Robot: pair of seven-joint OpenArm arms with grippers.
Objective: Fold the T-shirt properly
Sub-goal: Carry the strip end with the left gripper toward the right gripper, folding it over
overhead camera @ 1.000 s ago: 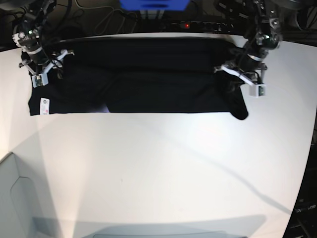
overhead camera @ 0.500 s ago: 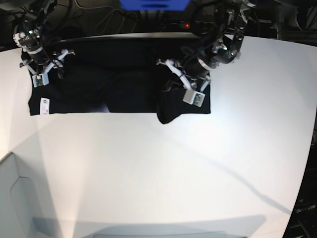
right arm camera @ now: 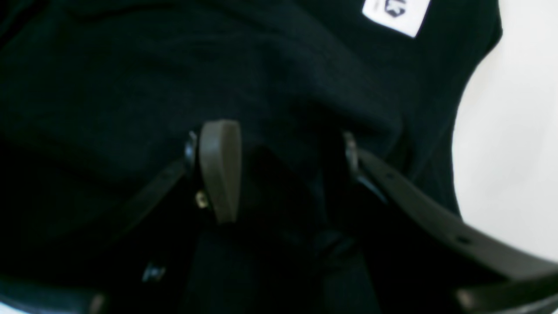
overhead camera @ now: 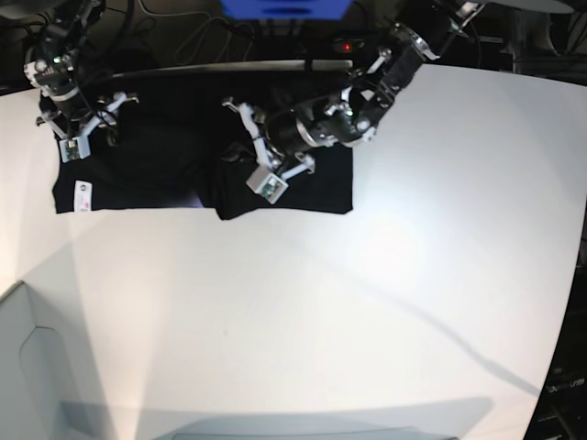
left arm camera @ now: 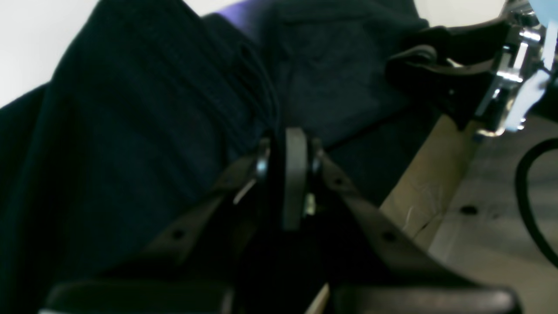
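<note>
The black T-shirt (overhead camera: 156, 170) lies along the back of the white table (overhead camera: 321, 302), and its right part is folded over toward the left. My left gripper (overhead camera: 260, 163) reaches across over the shirt's middle. In the left wrist view this gripper (left arm camera: 290, 144) is shut on a pinch of the dark T-shirt cloth (left arm camera: 130, 109). My right gripper (overhead camera: 81, 133) is at the shirt's left end, above the white tag (overhead camera: 81, 196). In the right wrist view it (right arm camera: 283, 165) stands open, fingers above the T-shirt (right arm camera: 130, 65), with the tag (right arm camera: 394, 13) just beyond.
A blue box (overhead camera: 284, 7), a power strip with a red light (overhead camera: 344, 44) and cables sit behind the table's back edge. A grey shape (overhead camera: 27, 367) fills the lower left corner. White tabletop stretches in front of the shirt.
My left gripper has carried the shirt's right end leftward over the rest of the shirt, from the table's right side to left of the middle. The right arm has not moved.
</note>
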